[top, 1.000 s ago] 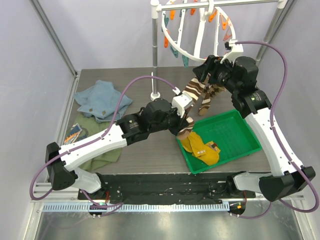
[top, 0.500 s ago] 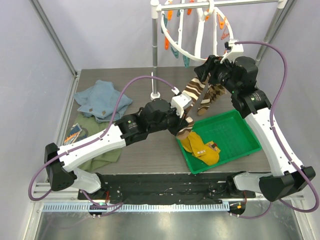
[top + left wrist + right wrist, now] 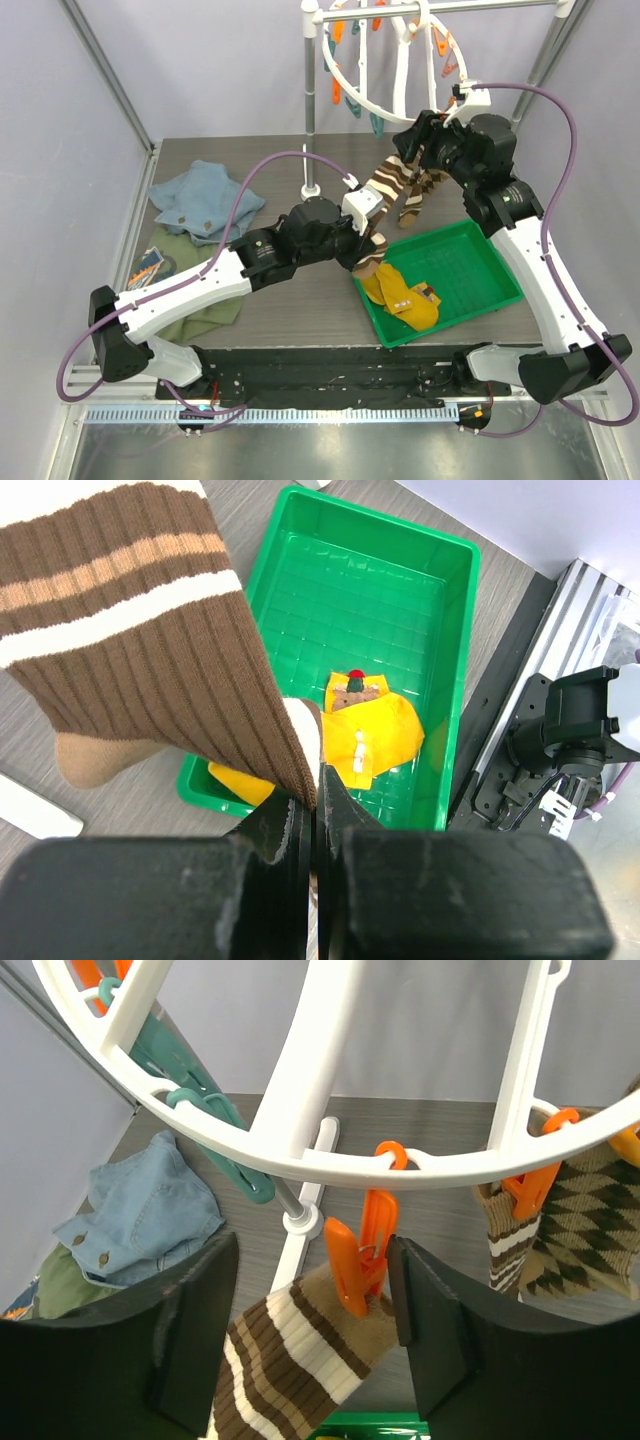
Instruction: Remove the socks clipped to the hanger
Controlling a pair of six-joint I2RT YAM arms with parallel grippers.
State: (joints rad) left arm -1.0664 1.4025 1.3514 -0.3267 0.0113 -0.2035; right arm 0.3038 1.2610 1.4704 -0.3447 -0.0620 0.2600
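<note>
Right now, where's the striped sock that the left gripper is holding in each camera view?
Top external: the striped sock is mid-frame, stretched from the hanger down to the left gripper.
Left wrist: it fills the upper left, its edge pinched between the fingers.
Right wrist: bottom centre, under an orange clip.
Shared landmark: the green tray, only a sliver at the right wrist view's bottom edge.

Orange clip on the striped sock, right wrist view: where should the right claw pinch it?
Probably the orange clip's upper arms, just under the white ring, coming straight in. Its lower end bites the striped sock's cuff, and the open right claw straddles it.
</note>
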